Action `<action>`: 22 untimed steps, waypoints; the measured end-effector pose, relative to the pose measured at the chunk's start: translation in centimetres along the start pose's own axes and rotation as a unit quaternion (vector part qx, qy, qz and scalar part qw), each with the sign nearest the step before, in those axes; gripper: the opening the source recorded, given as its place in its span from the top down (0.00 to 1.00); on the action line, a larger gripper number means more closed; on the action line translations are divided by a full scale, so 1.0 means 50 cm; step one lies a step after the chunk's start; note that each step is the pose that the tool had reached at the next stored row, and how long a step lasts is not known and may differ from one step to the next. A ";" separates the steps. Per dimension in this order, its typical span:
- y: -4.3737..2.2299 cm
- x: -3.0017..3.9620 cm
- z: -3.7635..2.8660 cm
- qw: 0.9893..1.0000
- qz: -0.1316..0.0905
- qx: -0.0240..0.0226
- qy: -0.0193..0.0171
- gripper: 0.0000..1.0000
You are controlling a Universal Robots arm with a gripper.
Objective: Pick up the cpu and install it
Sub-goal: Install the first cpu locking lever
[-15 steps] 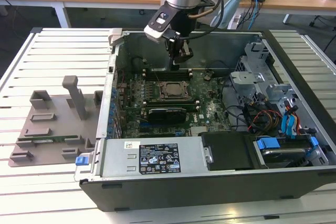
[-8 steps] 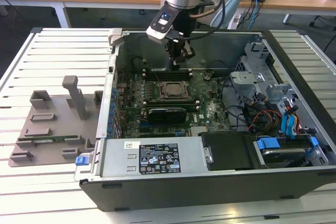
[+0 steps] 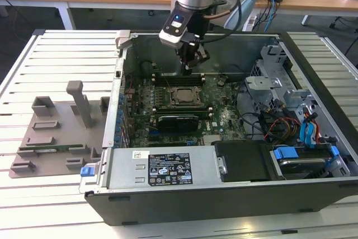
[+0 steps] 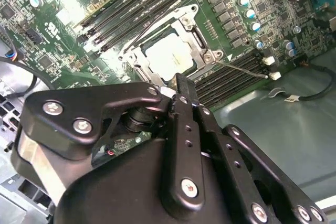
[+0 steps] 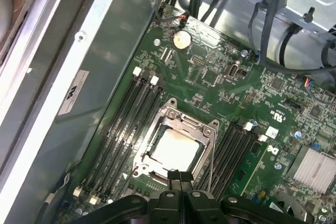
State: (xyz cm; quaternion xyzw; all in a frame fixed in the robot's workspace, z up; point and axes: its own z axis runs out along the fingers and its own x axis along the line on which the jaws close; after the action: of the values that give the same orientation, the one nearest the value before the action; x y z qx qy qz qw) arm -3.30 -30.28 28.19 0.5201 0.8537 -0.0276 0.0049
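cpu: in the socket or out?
In. In the first wrist view the cpu lies flat inside the socket frame; the gripper is above it, shut, empty.

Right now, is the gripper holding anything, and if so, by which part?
Nothing is held. The gripper hangs shut, with nothing between its fingers, over the cpu, which lies in the socket.

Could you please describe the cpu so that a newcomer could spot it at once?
Start at the open computer case on the slatted table and find the green motherboard inside it. Near the board's middle, between banks of long black memory slots, a metal-framed socket holds the cpu, close under the hand. It is the one smooth, flat, pale silver-white square among dark and green parts.
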 end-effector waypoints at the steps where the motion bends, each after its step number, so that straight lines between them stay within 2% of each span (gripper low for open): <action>1: 0.000 0.000 0.000 1.000 -0.008 0.000 0.000 0.89; 3: 0.000 0.000 0.000 1.000 -0.023 -0.001 -0.001 0.89; 5: 0.000 0.000 0.000 1.000 -0.029 -0.001 -0.001 0.89; 11: 0.000 0.000 0.000 0.998 -0.058 -0.002 -0.002 0.89; 16: 0.000 0.000 0.000 0.997 -0.076 -0.003 -0.003 0.89; 18: 0.000 0.000 0.000 0.996 -0.088 -0.003 -0.004 0.89; 20: 0.000 0.000 0.000 0.994 -0.107 -0.004 -0.005 0.89; 21: 0.000 0.000 0.000 0.990 -0.141 -0.005 -0.006 0.89; 22: 0.000 0.000 0.000 0.987 -0.162 -0.006 -0.007 0.89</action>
State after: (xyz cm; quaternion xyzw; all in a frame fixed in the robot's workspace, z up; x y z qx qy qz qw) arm -3.30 -30.28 28.19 0.3751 0.9266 -0.0264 0.0093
